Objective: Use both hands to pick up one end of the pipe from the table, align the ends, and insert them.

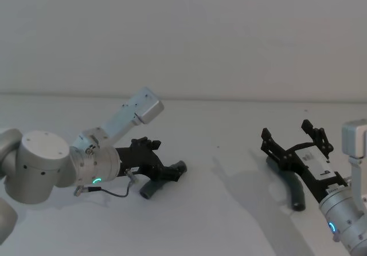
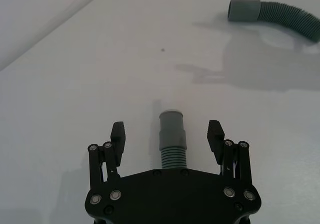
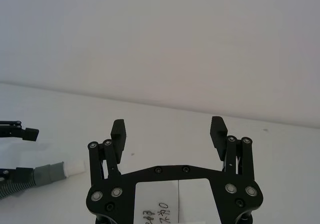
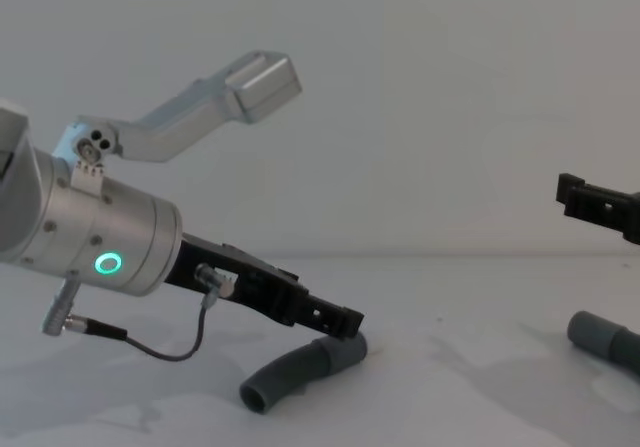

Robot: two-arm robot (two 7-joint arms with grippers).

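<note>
While the left tool (image 2: 167, 130) sits low over the bench (image 1: 223, 221), its fingers (image 2: 118, 134) stand spread on either side of the cuffed end (image 2: 171, 121) of one grey pipe piece (image 4: 296, 372). There is a gap on each side, so nothing is clamped. That piece lies on the bench's left half, its ribbed body running back under the tool's palm. Toward the right edge, the second pipe piece (image 1: 295, 192), curved and ribbed, lies flat on the bench. The right tool (image 3: 169, 129) hangs above it, raised clear, its fingers wide apart and empty. The two pieces are well apart.
</note>
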